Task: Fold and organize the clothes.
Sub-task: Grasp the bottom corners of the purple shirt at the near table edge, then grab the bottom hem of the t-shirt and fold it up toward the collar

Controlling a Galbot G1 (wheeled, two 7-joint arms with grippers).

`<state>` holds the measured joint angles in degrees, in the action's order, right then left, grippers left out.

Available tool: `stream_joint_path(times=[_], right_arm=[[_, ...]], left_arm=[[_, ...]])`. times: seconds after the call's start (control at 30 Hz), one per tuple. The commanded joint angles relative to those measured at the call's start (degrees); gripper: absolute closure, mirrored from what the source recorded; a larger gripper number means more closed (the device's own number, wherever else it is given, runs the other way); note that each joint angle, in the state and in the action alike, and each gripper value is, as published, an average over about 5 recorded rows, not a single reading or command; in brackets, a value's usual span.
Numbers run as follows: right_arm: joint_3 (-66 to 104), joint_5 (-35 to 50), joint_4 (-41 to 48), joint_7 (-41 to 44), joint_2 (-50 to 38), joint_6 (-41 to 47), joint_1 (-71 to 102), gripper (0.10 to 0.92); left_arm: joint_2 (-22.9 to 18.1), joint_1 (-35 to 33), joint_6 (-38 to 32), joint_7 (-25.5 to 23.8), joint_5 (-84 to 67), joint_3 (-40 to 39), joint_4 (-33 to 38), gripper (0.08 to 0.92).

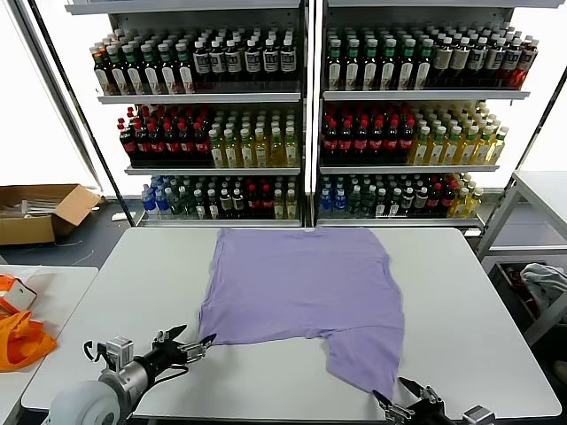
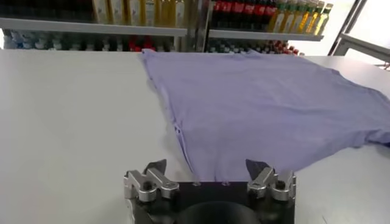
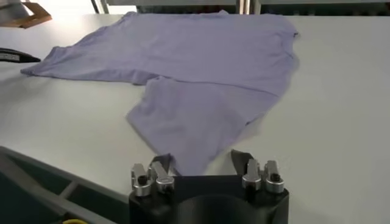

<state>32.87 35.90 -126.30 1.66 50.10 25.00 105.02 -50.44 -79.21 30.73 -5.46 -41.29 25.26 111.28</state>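
A plain light purple T-shirt (image 1: 297,283) lies spread flat on the white tabletop (image 1: 469,301), its plain face up and lightly wrinkled. One part juts toward the near edge on the robot's right, ending in a point close to the tabletop's rim.

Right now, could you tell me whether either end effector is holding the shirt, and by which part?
Nothing is clamped yet. The left end effector straddles the lavender T-shirt at its near-left hem corner, the right end effector at the sleeve tip, jaws still apart.

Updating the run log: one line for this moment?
T-shirt flat on table | left hand open at near-left corner | right hand open at near-right corner
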Motion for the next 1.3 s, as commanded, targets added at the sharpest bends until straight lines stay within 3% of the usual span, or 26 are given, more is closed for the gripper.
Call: stream_joint_path(times=[0.03,0.4,0.6,0.97,1.3], right_arm=[[-3.57,-0.10,0.78,-1.41,0.98,1.00,-3.50,0.575],[-3.58,0.92,1.09,-0.83,0.85,-0.04,-5.32,0.888],[-2.19,1.54,0.54,1.45,1.03,-3.29,-4.09,0.920],[3.19,1.48,-3.14,7.26,1.04,-8.76,3.86,0.920],[9.07,-2.00,-9.65,10.67,6.12,-10.51,15.29,0.920]], left_arm=[[0.07,1.58,0.20,-0.29,0.26,-1.75,-1.17,0.441],[-0.01,-0.13,-1.47,-0.79,0.96,-2.07,-1.57,0.762],[-0.49,-1.42,-3.72,-0.33,1.81,-1.88,-0.81,0.904],[-0.31,-6.15,-5.05,0.83,3.09,2.32,5.02,0.915],[0.76,-17.04,-4.70,4.91,-1.33,9.02,15.17,0.915]])
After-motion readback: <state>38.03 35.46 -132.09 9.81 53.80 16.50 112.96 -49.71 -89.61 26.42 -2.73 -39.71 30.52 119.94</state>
